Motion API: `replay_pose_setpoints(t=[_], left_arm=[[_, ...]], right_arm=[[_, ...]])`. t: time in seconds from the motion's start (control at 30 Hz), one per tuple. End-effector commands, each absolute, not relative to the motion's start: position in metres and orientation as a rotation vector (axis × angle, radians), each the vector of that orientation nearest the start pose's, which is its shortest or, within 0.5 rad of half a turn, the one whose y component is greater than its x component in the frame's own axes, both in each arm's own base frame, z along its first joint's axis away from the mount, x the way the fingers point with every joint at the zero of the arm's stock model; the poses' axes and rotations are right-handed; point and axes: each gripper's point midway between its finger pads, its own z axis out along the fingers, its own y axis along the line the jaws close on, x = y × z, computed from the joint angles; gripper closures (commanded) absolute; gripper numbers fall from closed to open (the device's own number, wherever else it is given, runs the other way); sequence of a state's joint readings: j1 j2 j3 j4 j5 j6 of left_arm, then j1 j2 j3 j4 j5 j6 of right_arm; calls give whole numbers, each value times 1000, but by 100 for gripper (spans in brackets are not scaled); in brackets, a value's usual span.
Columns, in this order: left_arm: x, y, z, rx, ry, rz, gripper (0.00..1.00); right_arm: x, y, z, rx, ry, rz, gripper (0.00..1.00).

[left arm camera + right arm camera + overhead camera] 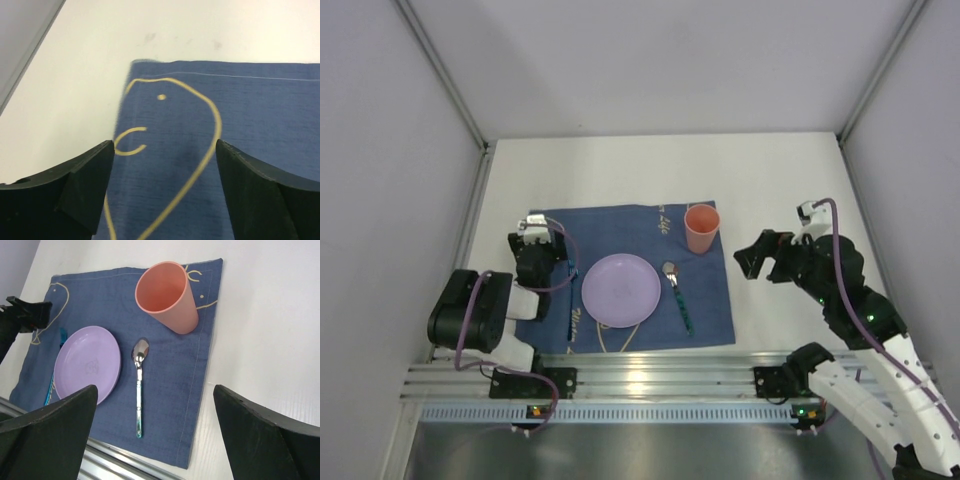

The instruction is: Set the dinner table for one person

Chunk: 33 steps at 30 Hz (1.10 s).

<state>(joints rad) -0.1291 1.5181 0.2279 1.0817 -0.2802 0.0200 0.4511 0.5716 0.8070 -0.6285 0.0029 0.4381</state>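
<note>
Left gripper (164,148): jaws spread wide, nothing between them, poised low over the far left corner of the dark blue cloth (710,300). The cloth's corner edge lies just ahead of the fingers, and a yellow line drawing (200,150) runs across the gap. Right gripper (155,390): jaws also wide and empty, held above bare tabletop off the cloth's right edge. Seen from the right wrist, the spoon (139,385) lies ahead in the gap, bowl pointing away. The orange cup (167,295) stands upright farther ahead on the cloth's far right corner. The purple plate (87,365) sits ahead toward the left finger, mid-cloth. A teal-handled utensil (570,300) lies along the plate's left side, its type unclear. The dinner table (620,170) spreads white beneath both grippers, carrying the cloth, with the aluminium rail (650,375) at its near edge behind them.
</note>
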Motion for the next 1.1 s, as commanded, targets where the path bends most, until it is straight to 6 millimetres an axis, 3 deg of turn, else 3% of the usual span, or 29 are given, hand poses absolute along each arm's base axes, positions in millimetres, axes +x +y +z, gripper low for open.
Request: replay_pose_setpoints(t=[0.0, 0.03, 0.07, 0.13, 0.2, 0.27, 0.37, 0.47, 0.57, 0.63, 0.73, 0.87, 1.07], left_arm=[[382, 9, 97, -114, 1611, 45, 11], [387, 9, 96, -121, 1633, 45, 11], [386, 11, 73, -137, 1747, 60, 12], [391, 10, 81, -137, 1734, 54, 13], [391, 11, 83, -130, 1721, 61, 2], [391, 10, 84, -124, 1717, 54, 2], [391, 10, 83, -126, 1721, 57, 2], [391, 10, 83, -125, 1718, 58, 2], [391, 10, 83, -126, 1718, 57, 2], [391, 10, 83, -125, 1718, 56, 2], [391, 9, 83, -123, 1720, 56, 2], [391, 10, 83, -124, 1720, 57, 2], [391, 10, 83, -124, 1719, 57, 2]], right_arm=[[207, 118, 261, -54, 1988, 553, 0], [208, 118, 263, -59, 1990, 545, 0], [210, 117, 263, -53, 1997, 532, 0], [221, 107, 254, 42, 2026, 461, 0], [236, 87, 246, 202, 2024, 331, 0], [246, 81, 253, 261, 1998, 292, 0], [260, 97, 261, 202, 2003, 327, 0], [255, 144, 249, -65, 2095, 509, 0], [234, 181, 217, -261, 2201, 673, 0], [207, 207, 192, -437, 2276, 815, 0], [185, 225, 178, -580, 2294, 847, 0], [181, 224, 185, -630, 2233, 810, 0], [198, 201, 200, -540, 2162, 638, 0]])
